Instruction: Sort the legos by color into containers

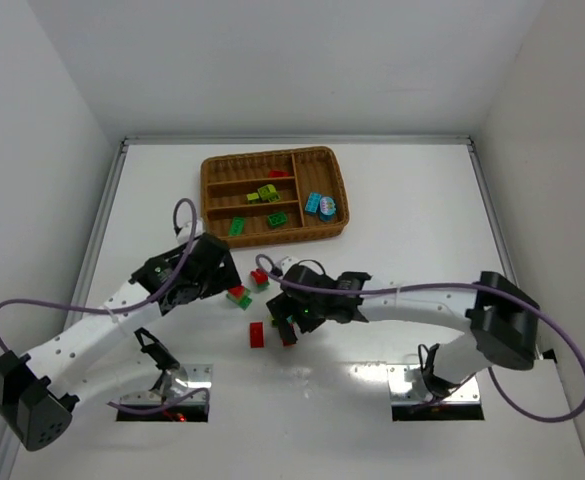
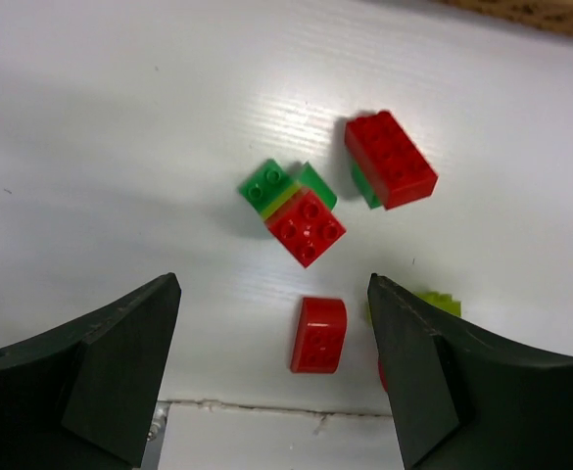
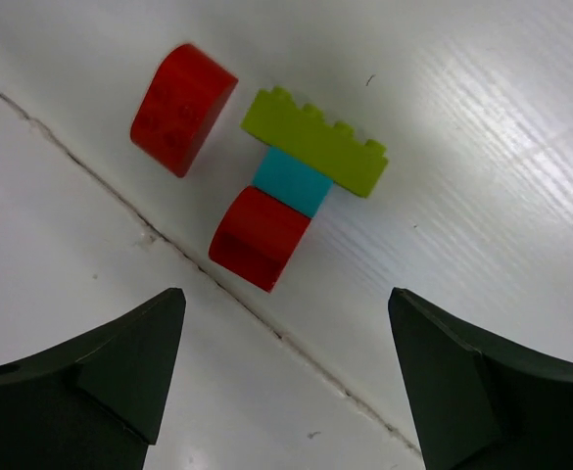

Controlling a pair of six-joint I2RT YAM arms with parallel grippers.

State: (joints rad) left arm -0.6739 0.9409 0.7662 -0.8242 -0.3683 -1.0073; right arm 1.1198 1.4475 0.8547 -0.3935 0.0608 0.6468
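Observation:
The wicker tray (image 1: 324, 158) stands at the back and holds red, yellow-green, green and cyan bricks. On the table lie two red-and-green stacks (image 1: 239, 296) (image 1: 260, 279) and a rounded red brick (image 1: 257, 335). My left gripper (image 1: 220, 283) is open and empty. In its wrist view the gripper (image 2: 273, 289) hovers over the rounded red brick (image 2: 318, 335), with the stacks (image 2: 304, 220) (image 2: 391, 159) beyond. My right gripper (image 1: 292, 316) is open and empty. In its wrist view the gripper (image 3: 287, 294) hovers near a yellow-green, cyan and red cluster (image 3: 293, 181), beside the rounded red brick (image 3: 183, 108).
White walls close in the table on the left, back and right. A seam in the table top (image 3: 266, 328) runs under the right gripper. The two arm bases (image 1: 162, 395) (image 1: 437, 385) sit at the near edge. Purple cables loop off both arms.

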